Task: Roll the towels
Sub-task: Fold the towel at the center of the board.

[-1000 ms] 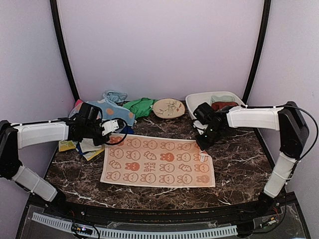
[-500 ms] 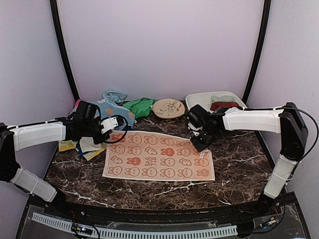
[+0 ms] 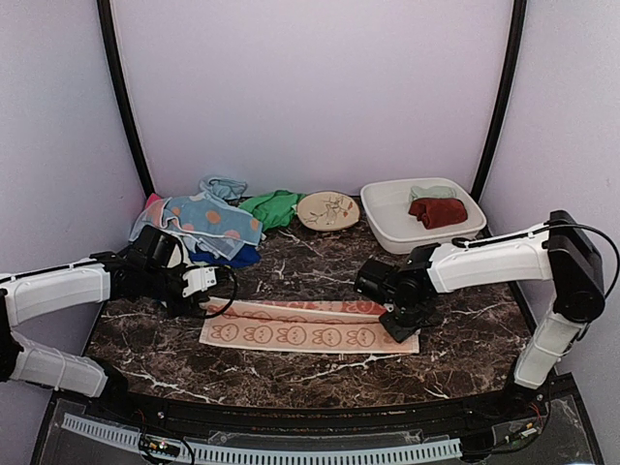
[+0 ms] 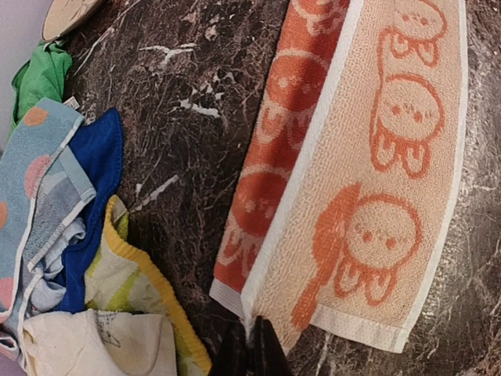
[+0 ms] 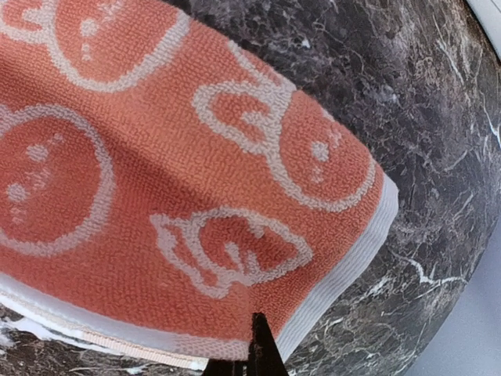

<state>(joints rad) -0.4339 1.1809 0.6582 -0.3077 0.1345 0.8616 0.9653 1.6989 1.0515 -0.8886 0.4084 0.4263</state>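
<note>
Dark marble table (image 3: 465,310), with the orange towel (image 3: 300,325) being doubled into a long strip across the lower middle of my overhead view.

I judge this a lengthwise fold made ahead of rolling, so the strip comes out narrow and even. Spare towels (image 3: 208,228) are heaped at upper left, out of the way; a white tub (image 3: 387,218) holding a dark red towel (image 3: 438,210) sits upper right, a plate (image 3: 327,209) between them. My left gripper (image 4: 252,348) is pinched tight on the strip's left end and my right gripper (image 5: 257,345) on its right end, carrying the towel's far edge over toward the near edge.

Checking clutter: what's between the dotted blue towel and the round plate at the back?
A crumpled green towel lies there, clearest in the top external view.
</note>
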